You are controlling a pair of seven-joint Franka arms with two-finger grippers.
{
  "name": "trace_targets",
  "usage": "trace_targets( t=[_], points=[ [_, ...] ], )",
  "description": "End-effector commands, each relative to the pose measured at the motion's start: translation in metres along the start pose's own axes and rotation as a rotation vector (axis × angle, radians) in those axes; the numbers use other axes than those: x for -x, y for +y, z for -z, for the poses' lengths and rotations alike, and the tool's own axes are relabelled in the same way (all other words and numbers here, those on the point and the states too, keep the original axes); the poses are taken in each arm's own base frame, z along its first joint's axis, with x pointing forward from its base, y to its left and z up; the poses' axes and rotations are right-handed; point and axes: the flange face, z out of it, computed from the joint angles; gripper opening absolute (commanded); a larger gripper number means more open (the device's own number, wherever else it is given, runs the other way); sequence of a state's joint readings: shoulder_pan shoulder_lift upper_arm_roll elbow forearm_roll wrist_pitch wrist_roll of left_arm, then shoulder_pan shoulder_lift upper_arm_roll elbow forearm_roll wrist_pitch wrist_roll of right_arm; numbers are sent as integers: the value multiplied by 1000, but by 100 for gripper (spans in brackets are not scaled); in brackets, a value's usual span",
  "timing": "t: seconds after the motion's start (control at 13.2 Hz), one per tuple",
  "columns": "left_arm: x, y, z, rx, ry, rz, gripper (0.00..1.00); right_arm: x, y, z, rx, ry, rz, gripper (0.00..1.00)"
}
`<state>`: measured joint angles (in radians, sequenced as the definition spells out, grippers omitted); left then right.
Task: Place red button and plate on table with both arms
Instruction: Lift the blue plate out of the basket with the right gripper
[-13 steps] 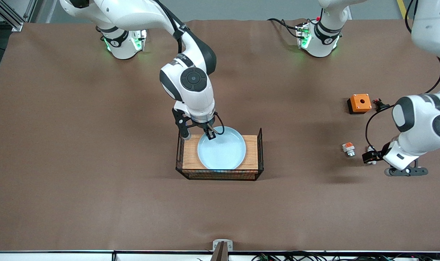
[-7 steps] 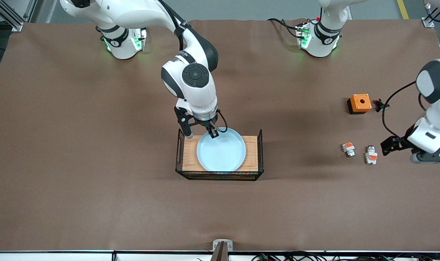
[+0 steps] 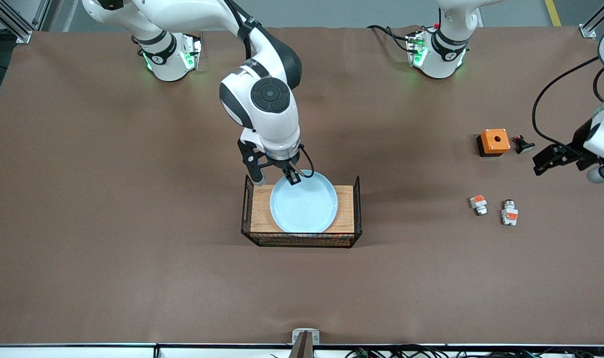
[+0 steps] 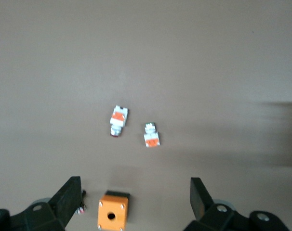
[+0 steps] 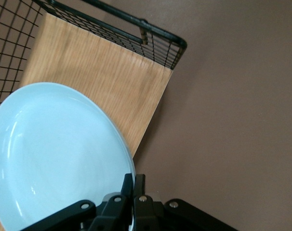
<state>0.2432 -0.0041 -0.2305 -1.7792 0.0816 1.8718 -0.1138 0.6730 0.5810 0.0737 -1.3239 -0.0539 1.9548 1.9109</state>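
While the right gripper (image 3: 291, 177) pinches the rim of the plate (image 3: 304, 203) over the wire rack (image 3: 346, 209), the red button (image 3: 509, 213) lies on the table (image 3: 133, 199), farther from the camera than the empty, spread left gripper (image 3: 548, 160).

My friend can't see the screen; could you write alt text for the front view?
The right gripper pinches the rim of a pale blue plate on a wood-topped rack. The left gripper hangs open above the brown table, near the red button.
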Motion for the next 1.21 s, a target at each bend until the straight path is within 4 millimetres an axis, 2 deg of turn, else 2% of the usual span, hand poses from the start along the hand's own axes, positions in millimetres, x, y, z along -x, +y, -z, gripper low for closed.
trace_targets(
  t=[0.0,0.15,0.23,0.3,0.38,0.45,0.6,0.68,0.83,0.98,1.13],
  points=[
    [12,3,34,18,-13,36,100,3,7,36,27,2,-3,0],
    [13,11,64,18,-40,22,100,3,19,67,51,-3,0,0],
    [15,12,72,19,-50,18,100,0,25,84,71,-13,-6,0],
    [17,16,80,18,-40,13,100,-6,32,110,85,-20,15,0],
    [21,29,83,18,-40,-11,100,-10,45,132,107,-20,76,0],
    [23,32,85,16,-53,-17,100,-20,58,156,134,-22,129,0],
    [29,34,101,18,-86,-23,99,-59,75,194,170,-45,200,0],
    [33,35,105,16,-101,-24,100,-77,83,207,194,-54,246,0],
    [38,43,106,14,-117,-16,100,-130,95,228,235,-72,331,0],
    [44,46,113,33,-116,-18,100,-194,103,240,251,-105,424,0],
    [48,59,111,46,-126,-34,100,-258,112,248,243,-144,547,0]
  ],
)
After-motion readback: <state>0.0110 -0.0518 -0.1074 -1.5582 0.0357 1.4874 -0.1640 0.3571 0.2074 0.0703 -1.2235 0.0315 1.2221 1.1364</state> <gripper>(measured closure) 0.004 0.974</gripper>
